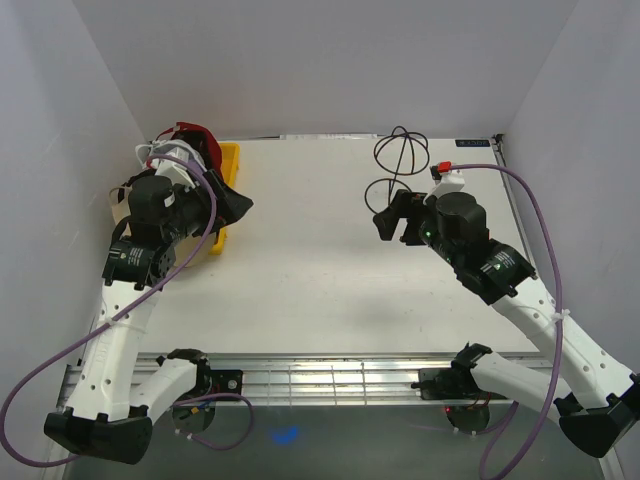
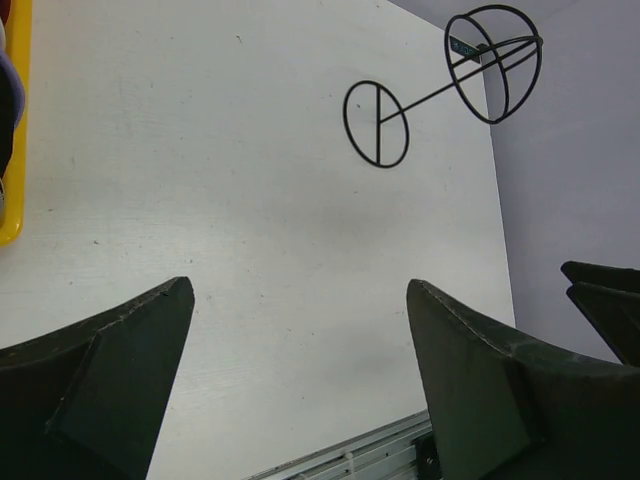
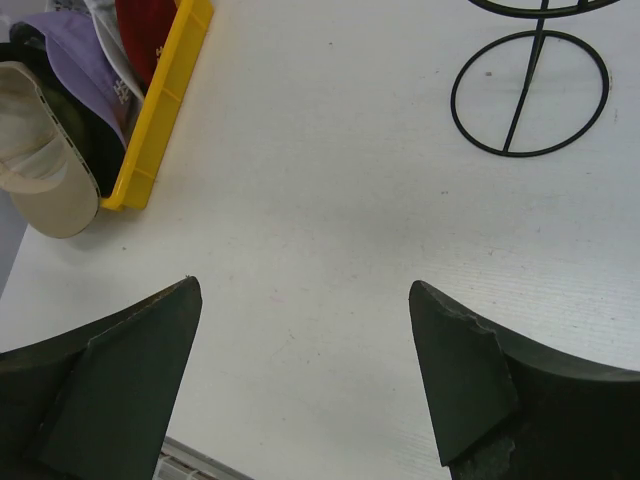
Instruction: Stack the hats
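Observation:
The hats lie heaped in the yellow tray [image 3: 165, 110] at the table's far left. In the right wrist view I see a white cap [image 3: 45, 180], a lavender cap [image 3: 85, 55], a dark red cap [image 3: 150, 30] and a black one [image 3: 95, 155] under them. From above, the red cap [image 1: 190, 135] is at the back of the pile. My left gripper [image 1: 232, 203] hovers just right of the tray, open and empty; its wrist view shows bare table between the fingers [image 2: 300, 285]. My right gripper [image 1: 395, 222] is open and empty over the table's right half [image 3: 303, 284].
A black wire stand [image 1: 400, 152] stands at the back right, near the right gripper; it also shows in both wrist views [image 2: 375, 125] [image 3: 530, 90]. White walls close in the table on three sides. The metal rail [image 1: 320, 378] runs along the near edge.

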Controlling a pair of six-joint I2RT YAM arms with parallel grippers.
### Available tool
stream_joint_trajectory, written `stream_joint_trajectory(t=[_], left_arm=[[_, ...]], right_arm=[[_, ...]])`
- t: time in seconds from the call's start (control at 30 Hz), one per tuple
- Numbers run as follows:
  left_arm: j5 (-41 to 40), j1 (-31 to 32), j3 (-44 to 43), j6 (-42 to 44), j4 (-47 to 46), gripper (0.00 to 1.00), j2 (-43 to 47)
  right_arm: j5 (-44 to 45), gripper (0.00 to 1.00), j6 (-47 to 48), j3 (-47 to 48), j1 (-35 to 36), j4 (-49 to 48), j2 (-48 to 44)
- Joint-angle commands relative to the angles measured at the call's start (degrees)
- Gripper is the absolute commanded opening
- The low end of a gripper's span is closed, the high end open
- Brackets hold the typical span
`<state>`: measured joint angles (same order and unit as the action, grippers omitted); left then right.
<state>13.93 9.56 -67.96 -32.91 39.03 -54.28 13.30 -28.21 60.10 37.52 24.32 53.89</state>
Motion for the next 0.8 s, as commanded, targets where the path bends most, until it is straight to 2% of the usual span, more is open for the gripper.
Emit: stream_joint_trajectory(t=[0.0, 0.33, 0.47, 0.53, 0.67, 0.7, 0.77], left_arm=[[-0.9, 0.2, 0.5, -0.3, 0.3, 0.98, 1.3], [-6.0, 0.2, 0.1, -2.2, 3.5, 0.95, 1.4], [-12.7, 0.2, -0.7, -3.7, 6.9, 0.9, 0.7], [-18.7, 0.2, -1.7, -4.4, 8.5, 0.87, -0.8], [-27.2, 0.2, -3.9, -7.2, 13.3, 0.79, -4.3], [-29.1, 0.2, -4.3, -7.6, 14.1, 0.74, -5.2], [-34.0, 0.2, -4.6, -7.9, 14.6, 0.72, -7.8]], right_arm=[[-0.3, 0.89, 0.4, 0.2, 0.1, -0.1, -1.2], [-3.6, 0.89, 2.6, 2.0, 0.1, 1.9, -0.8], [-6.4, 0.89, 3.3, 2.9, 0.1, 3.5, 0.3], [-8.0, 0.89, 3.4, 3.1, 0.1, 4.0, 0.6], [-9.9, 0.9, 3.9, 2.2, 0.1, 3.5, 0.4], [-10.4, 0.89, 4.0, 2.0, 0.1, 3.5, 0.8], [-11.0, 0.89, 4.3, 2.0, 0.1, 3.5, 1.2]])
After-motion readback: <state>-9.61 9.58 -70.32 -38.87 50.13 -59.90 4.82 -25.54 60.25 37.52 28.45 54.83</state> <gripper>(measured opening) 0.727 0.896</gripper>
